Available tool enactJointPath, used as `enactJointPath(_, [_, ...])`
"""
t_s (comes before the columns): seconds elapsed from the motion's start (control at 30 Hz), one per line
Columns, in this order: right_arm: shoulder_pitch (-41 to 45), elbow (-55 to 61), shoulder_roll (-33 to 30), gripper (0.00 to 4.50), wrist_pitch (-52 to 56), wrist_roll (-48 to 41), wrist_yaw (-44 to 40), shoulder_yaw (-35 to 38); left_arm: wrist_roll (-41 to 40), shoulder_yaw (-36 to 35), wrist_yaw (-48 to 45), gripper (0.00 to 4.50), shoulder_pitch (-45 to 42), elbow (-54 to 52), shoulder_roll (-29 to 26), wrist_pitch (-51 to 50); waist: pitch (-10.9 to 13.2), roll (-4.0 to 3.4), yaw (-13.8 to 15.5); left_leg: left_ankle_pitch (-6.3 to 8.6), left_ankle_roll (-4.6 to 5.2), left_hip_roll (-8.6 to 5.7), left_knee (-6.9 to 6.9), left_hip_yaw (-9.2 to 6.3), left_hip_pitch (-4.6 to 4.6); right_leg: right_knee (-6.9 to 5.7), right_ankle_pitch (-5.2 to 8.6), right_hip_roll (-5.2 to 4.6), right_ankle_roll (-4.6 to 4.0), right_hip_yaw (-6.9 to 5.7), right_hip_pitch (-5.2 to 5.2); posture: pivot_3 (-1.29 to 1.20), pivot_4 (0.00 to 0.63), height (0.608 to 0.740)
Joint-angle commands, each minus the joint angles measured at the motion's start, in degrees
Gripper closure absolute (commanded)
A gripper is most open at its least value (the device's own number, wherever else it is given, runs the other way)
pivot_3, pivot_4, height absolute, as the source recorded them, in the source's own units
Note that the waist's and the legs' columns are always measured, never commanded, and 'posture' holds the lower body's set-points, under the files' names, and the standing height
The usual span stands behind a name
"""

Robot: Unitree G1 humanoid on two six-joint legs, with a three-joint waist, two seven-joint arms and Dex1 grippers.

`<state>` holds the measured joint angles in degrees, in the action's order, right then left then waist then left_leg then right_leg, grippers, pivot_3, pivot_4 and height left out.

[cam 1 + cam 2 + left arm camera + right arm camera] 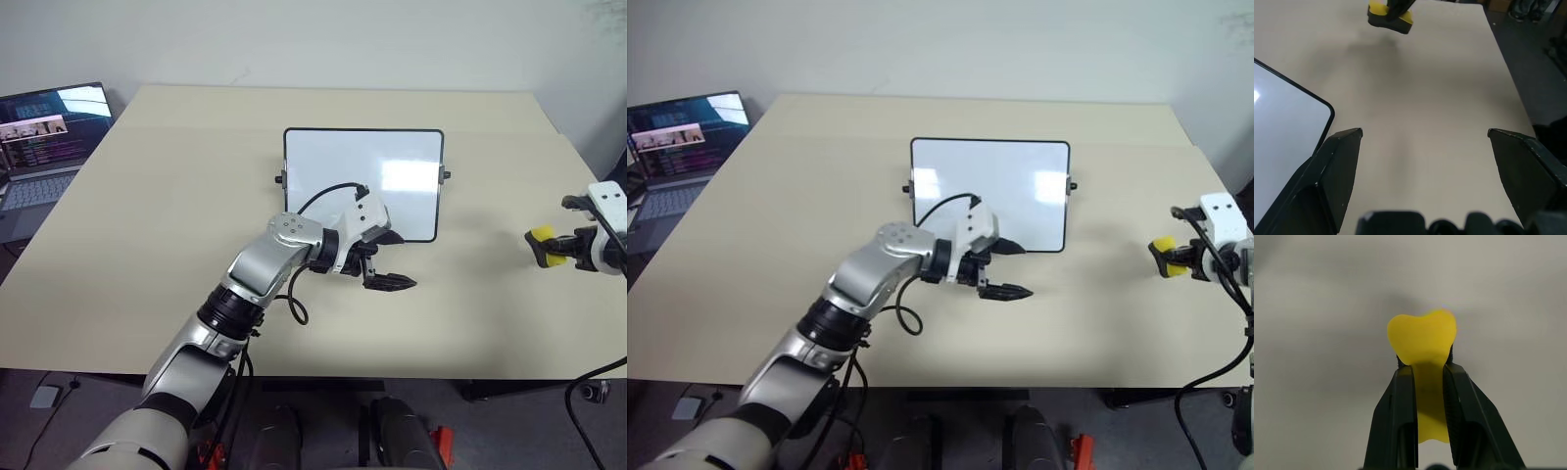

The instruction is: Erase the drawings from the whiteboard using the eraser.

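Observation:
The whiteboard (362,171) stands propped near the table's middle, its white face showing glare patches; no drawings are in view. My left gripper (407,260) hovers open just in front of the board's lower right corner, pointing right, with nothing between its fingers. The board's rounded corner (1298,117) lies beside one finger in the left wrist view. Far to the right, above the table, my right gripper (542,251) is shut on the yellow eraser (545,238). Its two black fingers pinch the eraser (1422,338) so that it bulges past the tips.
An open laptop (44,147) sits at the table's left edge. The beige table (147,245) stretches bare between the board and the right gripper. The table's right edge lies close to the eraser, with floor beyond.

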<state>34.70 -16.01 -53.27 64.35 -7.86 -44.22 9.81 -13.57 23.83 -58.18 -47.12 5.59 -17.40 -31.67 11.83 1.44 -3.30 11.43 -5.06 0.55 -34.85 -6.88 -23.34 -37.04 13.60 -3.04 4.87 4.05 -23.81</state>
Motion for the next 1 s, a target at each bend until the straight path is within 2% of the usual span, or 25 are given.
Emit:
enactJointPath(0.03, [1.91,-2.81,-1.41,4.12,-2.78,0.06,0.87,-0.32,2.13,-0.48,1.82,0.00,-0.99,1.61,1.80,3.34,-0.01,-0.01,0.02,0.00,0.00,0.00,0.00,0.00,0.05,0.00,0.00,0.00,0.00,0.00,0.04,0.00,0.150,0.740])
enactJointPath(0.27, [3.99,-12.63,-0.81,4.12,-10.00,1.68,2.21,-3.46,2.33,-1.38,2.30,0.00,-0.15,0.31,2.16,3.83,0.00,-0.01,-0.01,0.00,0.00,0.00,0.02,0.02,0.29,0.03,0.04,0.00,0.09,0.01,0.29,0.00,0.150,0.740])
enactJointPath(0.43, [5.22,-14.13,-0.69,2.52,-11.06,1.73,1.88,-4.46,2.33,-1.33,2.59,0.00,0.44,-0.46,1.98,3.39,0.00,-0.01,-0.01,0.00,0.00,0.00,0.01,0.03,0.36,0.02,0.05,0.00,0.12,0.03,0.37,0.00,0.150,0.740])
enactJointPath(0.67, [6.34,-11.98,-2.12,0.03,-9.91,0.92,1.17,-3.60,2.34,-2.54,3.41,0.00,0.65,-0.50,1.84,4.08,0.00,-0.02,0.00,0.00,0.00,0.00,0.00,0.03,0.37,0.02,0.04,0.00,0.13,0.03,0.38,0.00,0.150,0.740])
enactJointPath(0.8, [7.57,-5.44,-1.93,0.03,-7.86,-1.05,3.18,0.15,1.08,-6.56,5.32,0.00,0.96,-1.20,1.41,4.26,0.01,-0.06,-0.15,0.00,0.00,0.00,0.00,0.03,0.38,0.01,0.04,0.00,0.13,0.04,0.38,0.00,0.150,0.740])
enactJointPath(0.9, [8.49,1.27,5.49,0.03,-10.89,-3.39,8.93,3.85,1.07,-15.15,11.97,0.00,2.43,-0.99,-0.74,5.42,0.00,-0.07,-0.79,0.00,0.00,0.01,0.01,0.05,0.41,0.00,0.04,0.00,0.14,0.06,0.38,0.00,0.150,0.740])
enactJointPath(1.0, [7.00,-0.03,10.96,0.03,-17.77,-2.61,13.69,5.22,2.84,-19.54,16.80,0.00,4.02,2.11,-3.02,8.70,-0.02,-0.03,-1.37,0.00,0.00,0.06,0.00,0.00,0.49,-0.06,0.03,0.04,0.14,0.03,0.43,0.00,0.150,0.740])
